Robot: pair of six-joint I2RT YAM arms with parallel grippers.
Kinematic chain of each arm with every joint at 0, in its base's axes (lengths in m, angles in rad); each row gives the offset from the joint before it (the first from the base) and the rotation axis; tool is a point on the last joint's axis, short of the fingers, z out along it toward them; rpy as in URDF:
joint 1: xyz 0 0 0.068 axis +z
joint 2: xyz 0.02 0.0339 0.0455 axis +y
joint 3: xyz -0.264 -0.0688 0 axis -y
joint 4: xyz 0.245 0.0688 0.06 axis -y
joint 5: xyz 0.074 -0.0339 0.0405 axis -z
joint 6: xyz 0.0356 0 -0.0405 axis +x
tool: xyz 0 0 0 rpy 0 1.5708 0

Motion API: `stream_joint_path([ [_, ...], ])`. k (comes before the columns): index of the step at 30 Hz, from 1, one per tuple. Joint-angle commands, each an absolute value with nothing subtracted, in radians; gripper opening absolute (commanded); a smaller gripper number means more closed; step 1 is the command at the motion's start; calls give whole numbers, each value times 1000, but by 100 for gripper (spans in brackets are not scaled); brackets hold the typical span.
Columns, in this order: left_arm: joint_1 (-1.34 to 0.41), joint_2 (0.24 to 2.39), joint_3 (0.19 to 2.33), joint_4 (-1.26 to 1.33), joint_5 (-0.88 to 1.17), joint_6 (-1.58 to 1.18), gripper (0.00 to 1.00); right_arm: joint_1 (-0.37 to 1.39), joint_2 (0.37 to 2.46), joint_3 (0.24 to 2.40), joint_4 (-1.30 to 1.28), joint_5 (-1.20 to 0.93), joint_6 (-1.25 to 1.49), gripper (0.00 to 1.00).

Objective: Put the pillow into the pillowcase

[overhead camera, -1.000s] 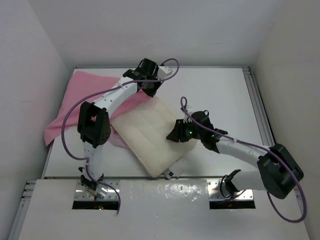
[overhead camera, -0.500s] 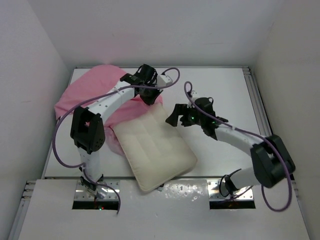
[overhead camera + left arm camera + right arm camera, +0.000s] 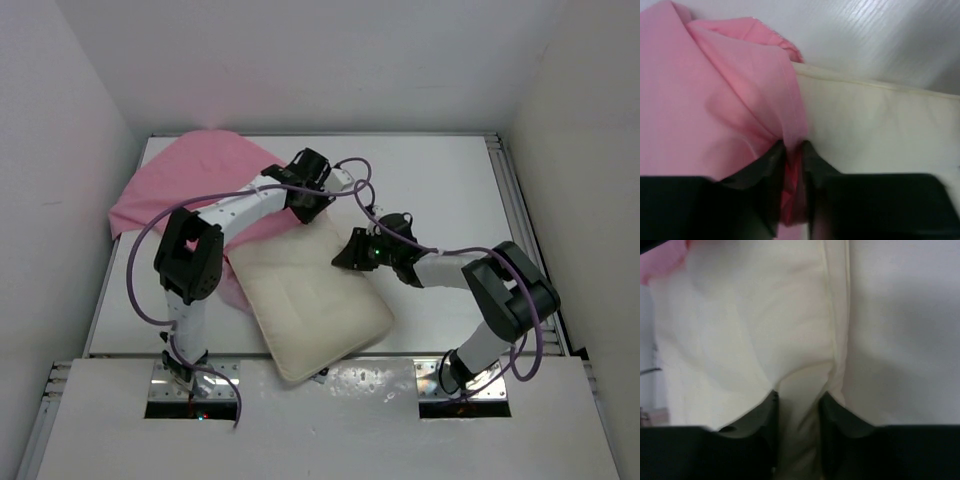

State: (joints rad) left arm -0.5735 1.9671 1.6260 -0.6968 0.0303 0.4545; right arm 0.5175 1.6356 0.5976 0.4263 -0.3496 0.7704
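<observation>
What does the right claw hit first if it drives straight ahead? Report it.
The pillow: the right claw has its seamed cream edge between its fingers, so going on likely just presses deeper into it. The pink pillowcase sits off that line.

The cream pillow [image 3: 310, 300] is lying diagonally at centre frame, its left side overlapping the pink pillowcase [image 3: 185, 180], which is bunching up toward the upper left. The left gripper [image 3: 308, 208] is sitting at the pillow's top corner, and the right gripper [image 3: 347, 256] is touching its right edge.
</observation>
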Motion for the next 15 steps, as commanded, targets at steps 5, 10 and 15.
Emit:
stream_joint_path([
  [5, -575, 1980, 1687, -636, 52, 423, 0, 525, 1677, 595, 555, -466, 879, 0],
  [10, -581, 1976, 1889, -796, 393, 462, 0, 560, 1562, 679, 563, -434, 821, 0],
  [15, -627, 1945, 1940, -937, 564, 649, 0, 565, 1436, 675, 670, -319, 772, 0],
])
